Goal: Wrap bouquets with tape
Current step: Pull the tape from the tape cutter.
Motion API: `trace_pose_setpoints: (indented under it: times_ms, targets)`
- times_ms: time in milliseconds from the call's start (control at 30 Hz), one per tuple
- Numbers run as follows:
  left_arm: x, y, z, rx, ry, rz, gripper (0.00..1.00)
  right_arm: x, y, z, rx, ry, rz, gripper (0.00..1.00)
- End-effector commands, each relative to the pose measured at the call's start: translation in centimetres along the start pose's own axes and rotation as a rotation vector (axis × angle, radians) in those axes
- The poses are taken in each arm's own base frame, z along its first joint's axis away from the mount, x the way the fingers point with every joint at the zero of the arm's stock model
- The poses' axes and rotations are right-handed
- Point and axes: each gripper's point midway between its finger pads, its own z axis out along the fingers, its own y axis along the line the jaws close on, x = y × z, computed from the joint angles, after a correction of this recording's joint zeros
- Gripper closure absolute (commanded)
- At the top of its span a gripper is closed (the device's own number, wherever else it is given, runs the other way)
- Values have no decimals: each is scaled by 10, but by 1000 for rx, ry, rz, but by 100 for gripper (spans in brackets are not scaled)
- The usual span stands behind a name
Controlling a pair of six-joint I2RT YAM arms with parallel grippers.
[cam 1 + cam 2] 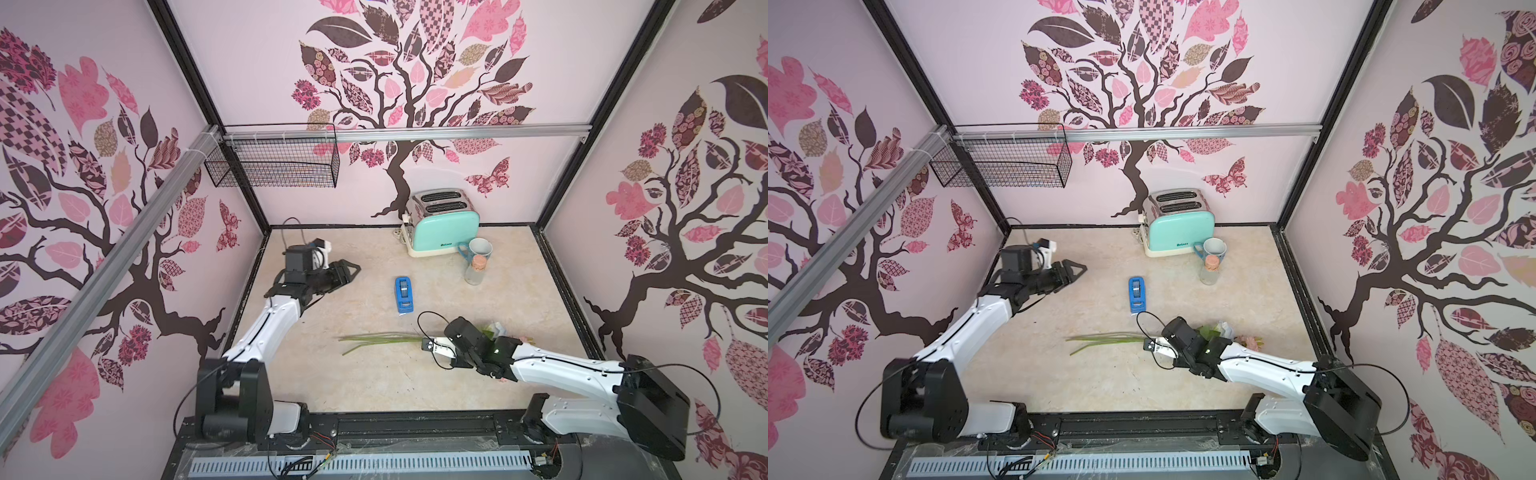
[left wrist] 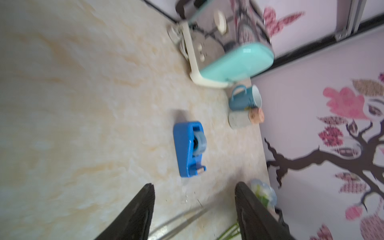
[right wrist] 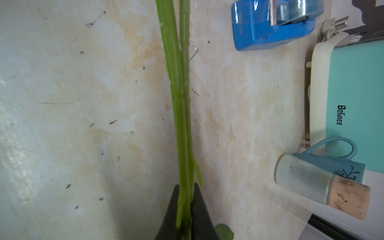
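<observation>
The bouquet [image 1: 382, 338] is lying across the table's [image 1: 332, 386] near side, its stems pinched in the closed right gripper [image 3: 186, 187]. The tape dispenser [image 1: 403, 294] is sitting just beyond them, untouched. The left gripper [image 2: 195, 185] is hovering, jaws spread and holding nothing. The free stem ends are fanning apart, so tape may catch only some, and the light dispenser may slide when pulled. The mug [image 1: 478, 249] is looking empty; the corked bottle [image 1: 475, 272] is too cloudy to judge.

The tabletop [image 1: 374, 386] is cream with tan marbling. The tape [image 1: 403, 294] is clear, in a blue dispenser. The bouquet [image 3: 182, 124] has green stems and pink blooms. The toaster [image 1: 446, 230] is mint with a cream base. The mug [image 1: 478, 249] is blue, white inside. The walls [image 1: 561, 83] are pale pink with dark brown trees and patterned pink leaves.
</observation>
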Motion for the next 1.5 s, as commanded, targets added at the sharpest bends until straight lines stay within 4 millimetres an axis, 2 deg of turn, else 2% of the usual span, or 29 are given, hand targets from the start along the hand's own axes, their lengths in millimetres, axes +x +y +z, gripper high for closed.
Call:
trace_pose_setpoints:
  times_ms: [0, 100, 200, 267, 400, 467, 567, 700, 800, 867, 1033, 1233, 1467]
  targets:
    - [34, -35, 37, 165, 209, 18, 41, 3, 12, 1, -28, 18, -33, 100]
    - [45, -40, 75, 210, 269, -21, 51, 2, 12, -3, -15, 6, -20, 100]
    - [65, -40, 102, 191, 321, -1, 52, 5, 11, -4, -3, 5, -16, 100]
    - [72, -31, 116, 153, 327, -1, 54, 8, 11, -3, 2, 20, -21, 100]
    - [71, -15, 133, 117, 305, -24, 61, 7, 10, -2, 5, 21, -20, 100]
    - [68, -13, 138, 120, 287, -23, 64, 7, 9, -3, 8, 17, -16, 100]
    - [67, -4, 142, 87, 271, -24, 65, 6, 8, -4, 13, 15, -15, 100]
    - [63, -5, 145, 95, 253, -25, 65, 6, 8, -4, 16, 14, -14, 100]
    - [59, 5, 140, 31, 240, 3, 68, 7, 7, -4, 18, 16, -12, 100]
    - [59, 3, 138, 37, 230, 5, 67, 6, 7, -4, 20, 11, -13, 100]
    - [69, 4, 146, 58, 252, -20, 67, 5, 5, -3, 27, 12, -13, 100]
    - [73, 10, 151, 45, 254, -37, 66, 5, 5, -4, 32, 12, -13, 100]
    - [86, 8, 157, 54, 282, -46, 66, 5, 3, -3, 39, 15, -13, 100]
